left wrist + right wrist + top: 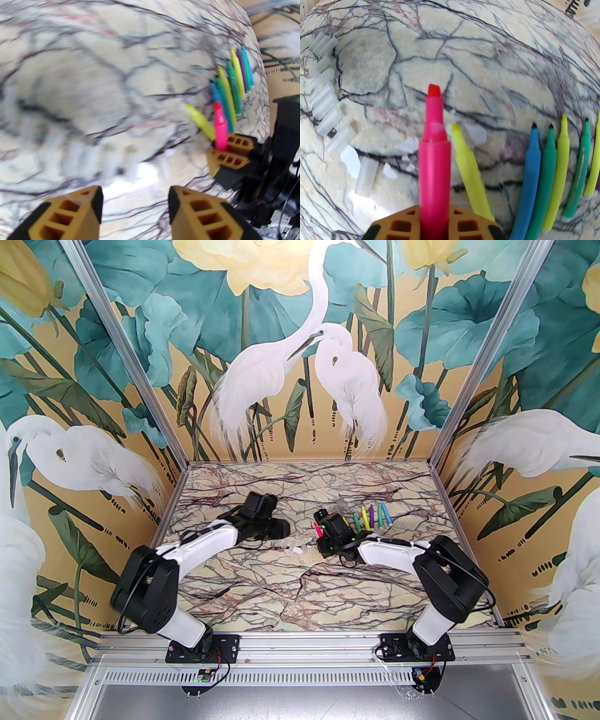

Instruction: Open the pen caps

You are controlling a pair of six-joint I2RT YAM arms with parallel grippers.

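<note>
Nearest the right wrist lens: pink pen (433, 152), barrel clamped upright between the jaws of the right end effector (434, 211), red chisel tip bare and pointing away. Judged that the grip sat low on the barrel so that the tip end stayed free for a second tool to pull against. The pen caps (324, 110) lay in a loose row at the left of the table (487, 58), well apart from the pens, with one more cap (366, 177) nearer the pink pen; a few white scraps beside it, nature not determinable. A yellow pen (468, 168) lay just right of the pink one, and further right a fanned row of pens (548, 178) with tips bare where legible. Judged the caps-left, barrels-right split a deliberate sorting, each arm working its own side. Left end effector (134, 199) had its jaws apart with nothing between them, above the table by the row of caps; left wrist view blurred. Task judged nearly complete; the pink pen was not yet laid with the others.
</note>
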